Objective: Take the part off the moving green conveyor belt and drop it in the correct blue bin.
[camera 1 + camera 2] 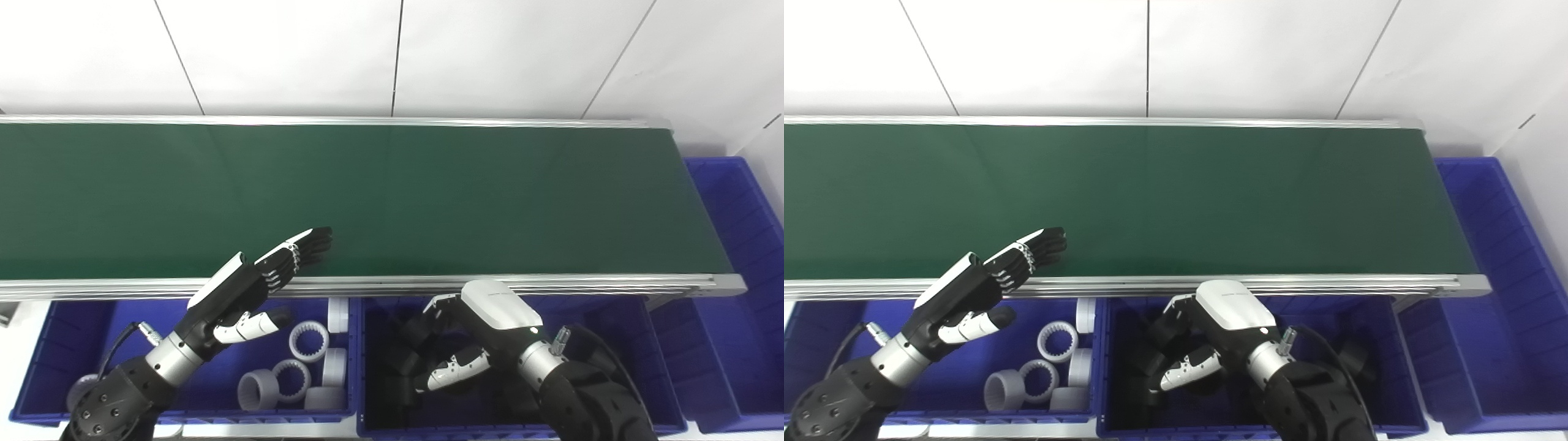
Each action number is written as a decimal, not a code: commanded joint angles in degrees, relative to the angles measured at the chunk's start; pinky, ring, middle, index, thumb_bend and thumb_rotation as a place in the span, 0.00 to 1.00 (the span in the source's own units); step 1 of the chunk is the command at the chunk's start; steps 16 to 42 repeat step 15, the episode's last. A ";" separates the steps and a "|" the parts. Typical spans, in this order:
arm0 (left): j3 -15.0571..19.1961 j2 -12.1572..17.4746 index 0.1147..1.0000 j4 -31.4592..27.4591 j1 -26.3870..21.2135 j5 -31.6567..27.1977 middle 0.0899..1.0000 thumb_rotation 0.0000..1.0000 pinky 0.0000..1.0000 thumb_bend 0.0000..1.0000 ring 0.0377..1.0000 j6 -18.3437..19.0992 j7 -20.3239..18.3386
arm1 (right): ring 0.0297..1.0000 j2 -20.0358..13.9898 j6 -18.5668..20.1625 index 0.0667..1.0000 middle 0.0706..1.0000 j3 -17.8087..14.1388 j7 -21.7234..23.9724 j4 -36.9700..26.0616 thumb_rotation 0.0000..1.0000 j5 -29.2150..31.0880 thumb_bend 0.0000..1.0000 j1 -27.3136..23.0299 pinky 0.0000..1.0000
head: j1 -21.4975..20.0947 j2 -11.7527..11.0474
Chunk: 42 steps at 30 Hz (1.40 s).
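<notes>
The green conveyor belt (pixel 429 196) carries no part in either view. My left hand (pixel 257 282) is open and empty, its fingers stretched flat over the belt's front edge. My right hand (pixel 471 334) hangs low inside the middle blue bin (pixel 612 318), with its fingers curled down over black parts (pixel 398 367). The black fingers blend with the black parts, so I cannot tell whether it holds one. The left blue bin (pixel 61 343) holds several white toothed rings (pixel 308 341).
A third blue bin (pixel 741 245) stands past the belt's right end. The belt's aluminium front rail (pixel 551 283) runs just above the two front bins. A white tiled wall is behind the belt.
</notes>
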 commanded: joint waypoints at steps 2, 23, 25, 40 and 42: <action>0.39 0.42 0.93 -1.69 0.25 -1.14 0.95 0.67 0.94 0.41 0.96 -1.31 0.73 | 0.61 0.36 -0.33 0.67 0.61 -1.31 -2.30 -2.45 0.49 3.71 0.86 0.56 0.59 | 0.08 -0.07; 0.21 0.37 0.93 -1.36 0.63 -0.46 0.95 0.69 0.94 0.41 0.95 -2.11 1.18 | 0.60 3.42 -14.44 0.66 0.64 -5.51 -18.20 0.41 0.70 32.16 0.54 4.94 0.54 | 0.18 -0.26; 0.21 0.37 0.93 -1.36 0.63 -0.46 0.95 0.69 0.94 0.41 0.95 -2.11 1.18 | 0.60 3.42 -14.44 0.66 0.64 -5.51 -18.20 0.41 0.70 32.16 0.54 4.94 0.54 | 0.18 -0.26; 0.21 0.37 0.93 -1.36 0.63 -0.46 0.95 0.69 0.94 0.41 0.95 -2.11 1.18 | 0.60 3.42 -14.44 0.66 0.64 -5.51 -18.20 0.41 0.70 32.16 0.54 4.94 0.54 | 0.18 -0.26; 0.21 0.37 0.93 -1.36 0.63 -0.46 0.95 0.69 0.94 0.41 0.95 -2.11 1.18 | 0.60 3.42 -14.44 0.66 0.64 -5.51 -18.20 0.41 0.70 32.16 0.54 4.94 0.54 | 0.18 -0.26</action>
